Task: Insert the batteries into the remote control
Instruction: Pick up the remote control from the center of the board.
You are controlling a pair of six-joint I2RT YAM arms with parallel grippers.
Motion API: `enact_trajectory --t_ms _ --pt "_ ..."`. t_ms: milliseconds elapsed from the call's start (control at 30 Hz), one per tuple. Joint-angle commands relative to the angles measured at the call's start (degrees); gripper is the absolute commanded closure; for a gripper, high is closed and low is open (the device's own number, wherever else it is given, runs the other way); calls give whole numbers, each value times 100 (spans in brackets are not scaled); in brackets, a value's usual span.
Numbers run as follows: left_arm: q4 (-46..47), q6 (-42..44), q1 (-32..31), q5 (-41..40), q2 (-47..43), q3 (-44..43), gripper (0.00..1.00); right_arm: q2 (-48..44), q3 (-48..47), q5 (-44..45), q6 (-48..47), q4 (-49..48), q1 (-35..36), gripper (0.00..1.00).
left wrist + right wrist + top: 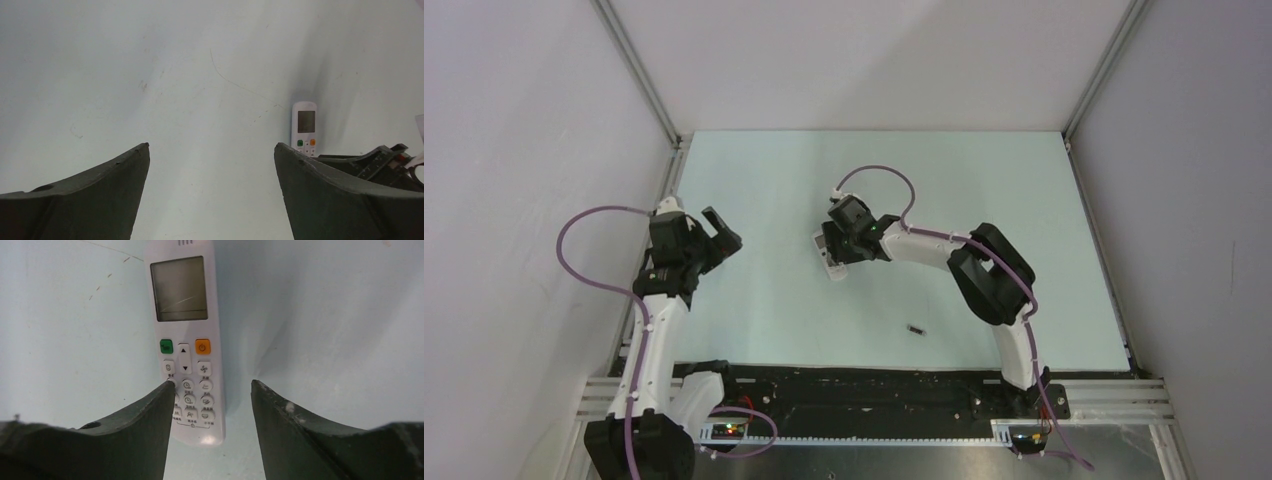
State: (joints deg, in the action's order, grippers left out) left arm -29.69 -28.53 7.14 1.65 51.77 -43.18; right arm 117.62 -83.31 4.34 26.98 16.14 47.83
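Observation:
The white remote control (pixel 186 340) lies face up on the table, display and buttons showing. It also shows in the top view (pixel 830 262) and the left wrist view (pixel 304 125). My right gripper (pixel 212 385) is open just above its button end; the left fingertip (pixel 167 390) overlaps the remote's left edge and the right fingertip stands clear of its right side. One small dark battery (pixel 915 328) lies alone on the table nearer the arm bases. A second battery is not visible. My left gripper (pixel 717 232) is open and empty at the table's left side.
The pale green table (pixel 984 200) is boxed in by white walls with metal rails at its left and right edges. The right arm's gripper body (pixel 380 160) shows low right in the left wrist view. A black strip (pixel 874 385) runs along the near edge.

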Motion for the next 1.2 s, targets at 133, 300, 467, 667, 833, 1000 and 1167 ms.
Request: enact_trajectory --t_ms 133,300,467,667,833,1000,1167 --pt "140 -64 -12 181 -16 -12 2 332 -427 340 82 317 208 48" --pt "144 -62 -11 178 -29 -3 2 468 -527 613 79 522 292 58" --pt "140 -54 -13 177 -24 0 2 536 -518 765 69 654 362 68" --pt "145 -56 -15 175 -20 -6 2 612 -515 847 81 689 521 67" --pt "144 -42 -8 169 -26 7 2 696 -513 904 165 722 639 61" --pt "141 -44 -11 184 -26 3 2 753 -518 935 249 746 718 60" --pt "140 -46 -13 178 -25 11 2 810 -519 883 323 761 756 61"
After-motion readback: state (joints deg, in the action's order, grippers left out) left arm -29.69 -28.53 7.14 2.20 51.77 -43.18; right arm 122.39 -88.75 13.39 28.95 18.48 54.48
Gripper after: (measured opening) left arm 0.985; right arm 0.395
